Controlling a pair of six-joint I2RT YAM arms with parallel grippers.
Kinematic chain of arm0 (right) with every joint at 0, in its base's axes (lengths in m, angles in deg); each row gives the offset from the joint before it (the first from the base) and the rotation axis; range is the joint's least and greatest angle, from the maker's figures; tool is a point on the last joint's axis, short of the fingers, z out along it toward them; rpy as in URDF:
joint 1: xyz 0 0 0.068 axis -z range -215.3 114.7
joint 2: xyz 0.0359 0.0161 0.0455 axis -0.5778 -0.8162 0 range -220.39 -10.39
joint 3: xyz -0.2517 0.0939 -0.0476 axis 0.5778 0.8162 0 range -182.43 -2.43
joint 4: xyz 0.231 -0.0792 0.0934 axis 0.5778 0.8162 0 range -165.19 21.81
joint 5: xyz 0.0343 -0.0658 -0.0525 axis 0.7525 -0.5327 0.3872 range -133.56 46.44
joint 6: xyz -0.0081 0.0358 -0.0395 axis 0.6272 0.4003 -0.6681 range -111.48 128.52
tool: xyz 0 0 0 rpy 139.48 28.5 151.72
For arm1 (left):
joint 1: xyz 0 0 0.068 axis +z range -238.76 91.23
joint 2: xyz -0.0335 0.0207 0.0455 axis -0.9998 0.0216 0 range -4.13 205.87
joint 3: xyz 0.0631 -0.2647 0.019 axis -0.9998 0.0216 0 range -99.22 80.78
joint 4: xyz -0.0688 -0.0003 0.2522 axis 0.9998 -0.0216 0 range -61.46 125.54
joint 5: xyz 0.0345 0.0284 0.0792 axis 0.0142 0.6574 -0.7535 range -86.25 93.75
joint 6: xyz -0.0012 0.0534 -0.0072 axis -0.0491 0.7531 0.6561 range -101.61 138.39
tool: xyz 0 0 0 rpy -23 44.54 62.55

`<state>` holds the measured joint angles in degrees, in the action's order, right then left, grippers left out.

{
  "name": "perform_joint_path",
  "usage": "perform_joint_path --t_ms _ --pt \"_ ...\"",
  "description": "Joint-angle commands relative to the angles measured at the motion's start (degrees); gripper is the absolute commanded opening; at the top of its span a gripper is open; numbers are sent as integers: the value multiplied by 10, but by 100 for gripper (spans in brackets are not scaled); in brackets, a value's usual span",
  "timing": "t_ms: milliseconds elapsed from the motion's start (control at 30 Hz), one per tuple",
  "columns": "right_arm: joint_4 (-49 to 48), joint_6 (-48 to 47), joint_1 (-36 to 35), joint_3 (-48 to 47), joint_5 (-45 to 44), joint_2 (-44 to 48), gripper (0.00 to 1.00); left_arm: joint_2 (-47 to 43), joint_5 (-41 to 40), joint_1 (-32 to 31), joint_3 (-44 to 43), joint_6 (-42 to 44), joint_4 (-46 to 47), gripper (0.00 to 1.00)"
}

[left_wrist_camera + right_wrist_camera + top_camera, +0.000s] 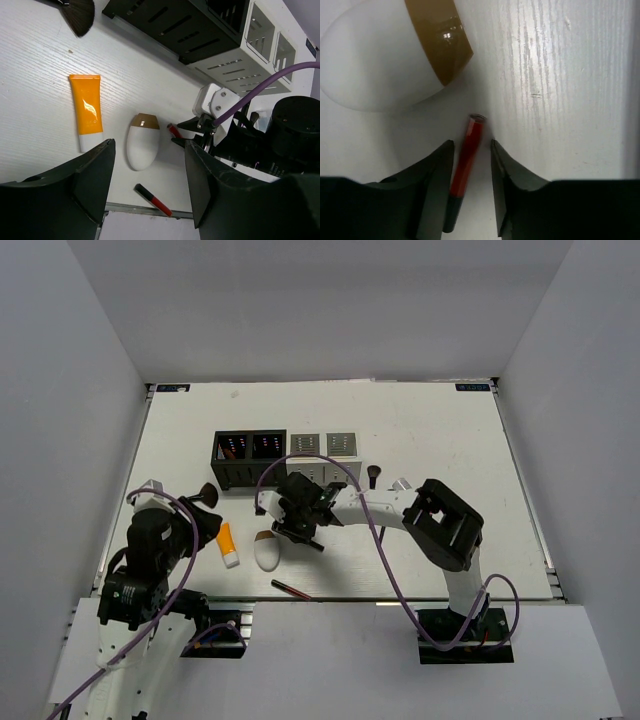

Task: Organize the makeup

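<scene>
My right gripper (471, 142) is low over the table with its jaws open on either side of a thin dark-red stick (465, 165). A gap shows between the stick and the right finger. The white egg-shaped piece with a brown tip (385, 55) lies just beyond it. In the top view this gripper (298, 528) sits right of the egg (267, 552). The orange tube with a white cap (228, 545) lies left of the egg. The second dark-red stick (292, 589) lies near the front edge. My left gripper (149, 142) is open and empty above them.
The black organizer (250, 458) and the grey-white organizer (322, 452) stand side by side behind the makeup. One black brush (208, 492) lies by the left arm, another (373, 475) right of the organizers. A small clear item (400, 483) lies beside it.
</scene>
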<state>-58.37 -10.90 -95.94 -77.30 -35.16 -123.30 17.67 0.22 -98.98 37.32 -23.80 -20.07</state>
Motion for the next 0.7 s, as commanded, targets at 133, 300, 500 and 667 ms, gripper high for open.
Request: perform_joint_path --t_ms 133,300,500,667 --pt "17 12 -2 44 -55 5 12 -10 28 3 16 -17 -3 65" --pt "44 6 4 57 -34 26 0 -6 65 3 36 -35 21 62" --pt "105 -47 38 16 100 95 0 16 92 3 44 -40 43 60" --pt "123 -79 68 -54 181 145 0 17 92 3 46 -40 50 60"
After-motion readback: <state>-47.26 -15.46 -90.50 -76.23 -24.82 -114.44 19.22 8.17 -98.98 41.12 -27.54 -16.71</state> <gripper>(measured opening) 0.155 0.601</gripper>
